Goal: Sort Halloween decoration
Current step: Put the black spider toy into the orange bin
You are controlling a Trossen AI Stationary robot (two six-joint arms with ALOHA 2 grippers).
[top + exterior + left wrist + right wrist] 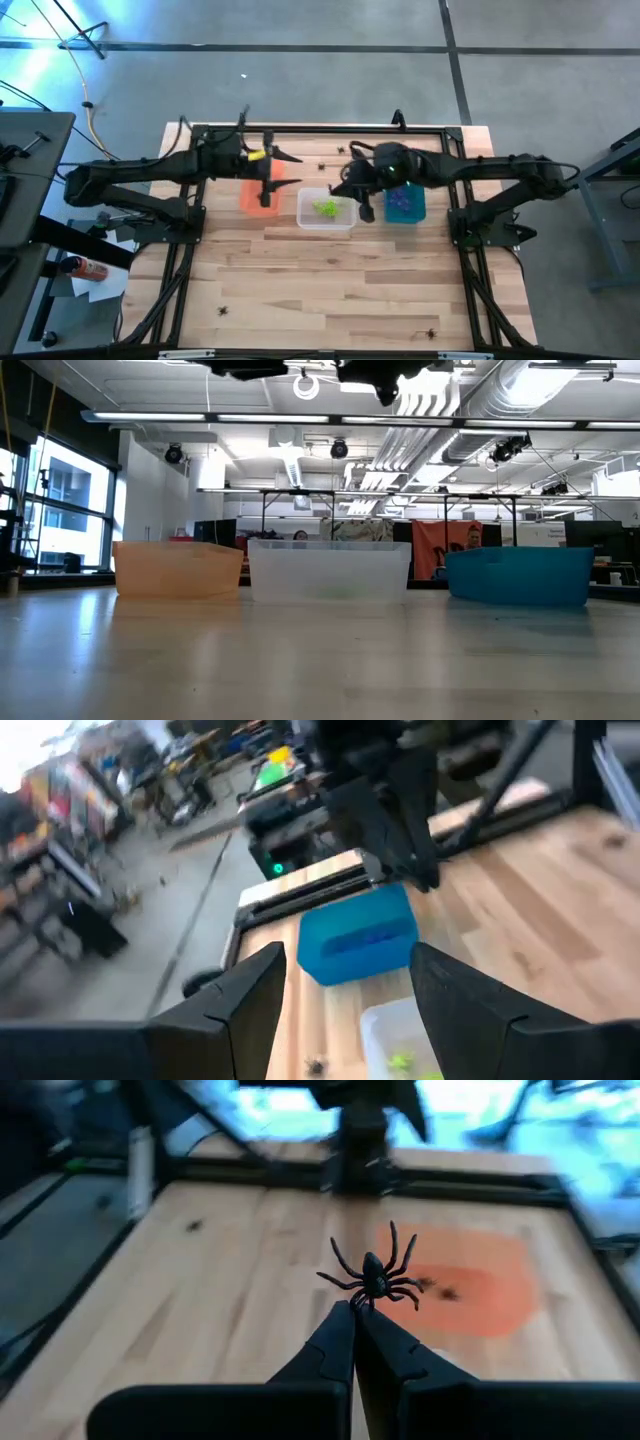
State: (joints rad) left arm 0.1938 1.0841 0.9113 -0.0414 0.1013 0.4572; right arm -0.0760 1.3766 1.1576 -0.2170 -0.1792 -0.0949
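Wooden table (340,290) carries orange bin (262,194), clear bin (326,208) and teal bin (405,204) in a row. Right gripper (357,1308), raised near the clear bin, pinches a black spider (376,1275) by a leg. Left gripper (345,980) hangs released over the orange bin. Green trinkets (325,207) lie in the clear bin.

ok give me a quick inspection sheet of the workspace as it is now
surface: wooden table, mostly bare
job's things: black spider in right gripper; green ones in clear bin; small dark ones loose on table
bins: orange bin, clear bin, teal bin in a row
clutter: nothing seen
grippers: right gripper shut on the spider; left gripper open, empty, over orange bin
cables: yellow cable on floor
surroundings: workshop room, person behind
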